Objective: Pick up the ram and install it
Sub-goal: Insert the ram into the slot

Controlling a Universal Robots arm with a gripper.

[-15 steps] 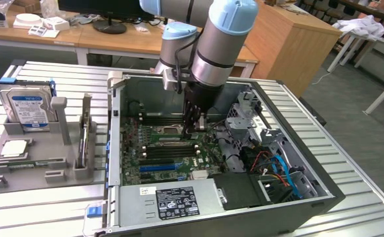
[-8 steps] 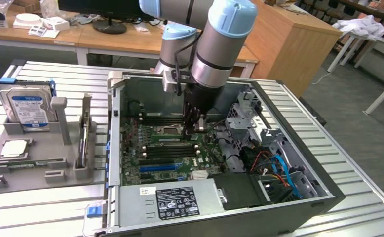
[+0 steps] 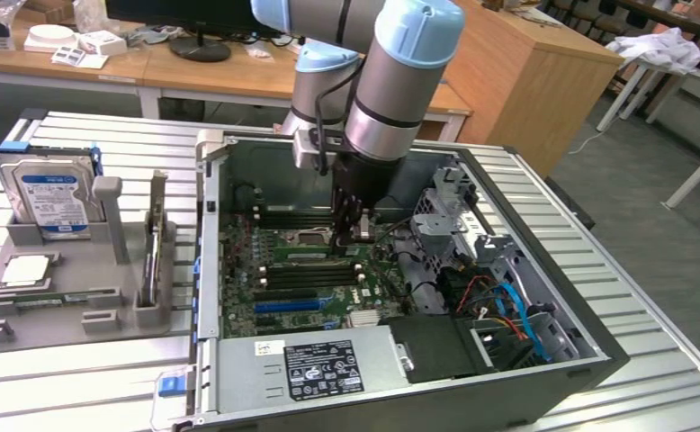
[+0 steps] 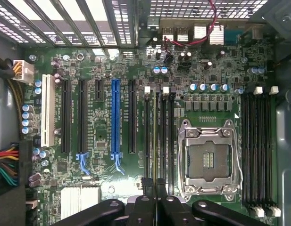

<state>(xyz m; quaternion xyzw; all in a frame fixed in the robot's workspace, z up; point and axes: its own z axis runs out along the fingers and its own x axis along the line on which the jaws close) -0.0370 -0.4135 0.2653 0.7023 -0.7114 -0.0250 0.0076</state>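
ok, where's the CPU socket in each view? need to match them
Exterior view: CPU socket mid-motherboard inside the case, just to the exterior view's left of the pincer.
Wrist view: CPU socket, silver-framed, between two banks of black memory slots.
Shared landmark: the blue expansion slot.

The exterior view is taken from high above one long edge of the worktop (image 3: 74,378), looking obliquely down and across it, far enough back that the whole open computer case (image 3: 542,391) is taken in. The wrist view is taken from close above, straight down past the tool (image 4: 154,186) onto the motherboard (image 4: 100,127). The motherboard and its CPU socket (image 4: 209,162) are shared by both views.
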